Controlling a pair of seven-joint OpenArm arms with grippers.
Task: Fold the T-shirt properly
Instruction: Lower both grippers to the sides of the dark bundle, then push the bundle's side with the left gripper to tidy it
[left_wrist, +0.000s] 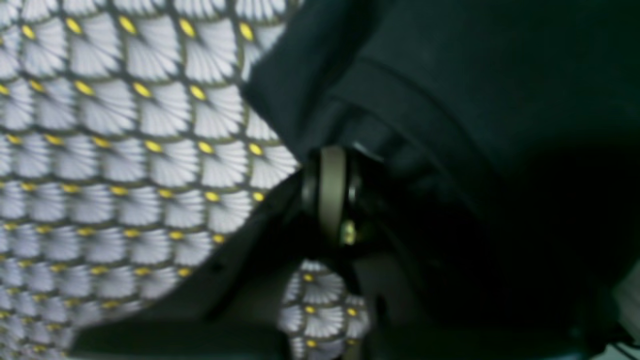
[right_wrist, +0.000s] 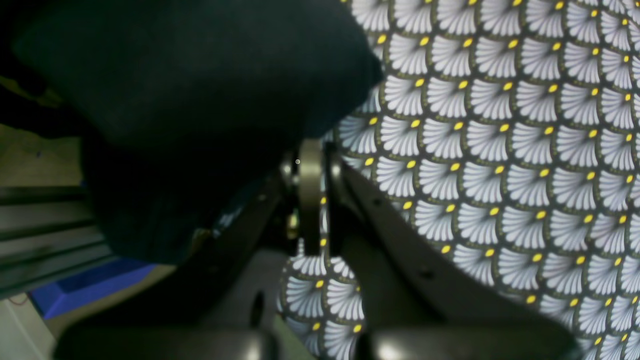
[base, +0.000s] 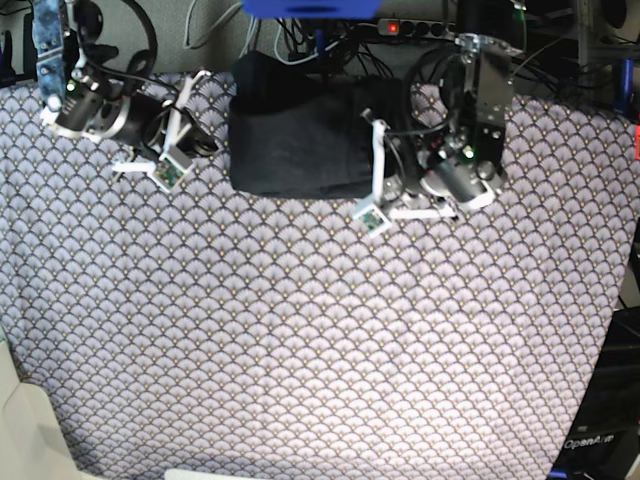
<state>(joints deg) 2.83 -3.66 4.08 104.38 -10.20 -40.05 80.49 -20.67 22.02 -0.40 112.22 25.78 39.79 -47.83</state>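
**Desk editor:** Where does the garment sit?

**Photographer:** The plain black soft-cloth T-shirt (base: 295, 140) lies as a folded, roughly rectangular bundle at the upper centre of the base view, on a desk covered in grey-white fan-patterned cloth with yellow dots (base: 300, 340). Its far edge reaches the back of the desk, below a blue object (base: 310, 6) and a tangle of cables.

**Desk editor:** And the two arms?

**Photographer:** The left gripper (base: 372, 170) sits at the shirt's right edge in the base view, its white fingers just beside the bundle's lower right corner. The right gripper (base: 180, 125) is at the upper left of that frame, near the shirt's left edge but apart from it.

**Desk editor:** Are the jaws holding anything?

**Photographer:** Both pairs are clenched together. In the left wrist view the T-shirt (left_wrist: 450, 100) fills the upper right, a seam running across it, pressed close around the left gripper (left_wrist: 332, 150); whether cloth is pinched there I cannot tell. In the right wrist view the T-shirt (right_wrist: 200, 90) bulks across the upper left, just beside the right gripper (right_wrist: 311, 145), patterned cloth (right_wrist: 500, 150) to the right.
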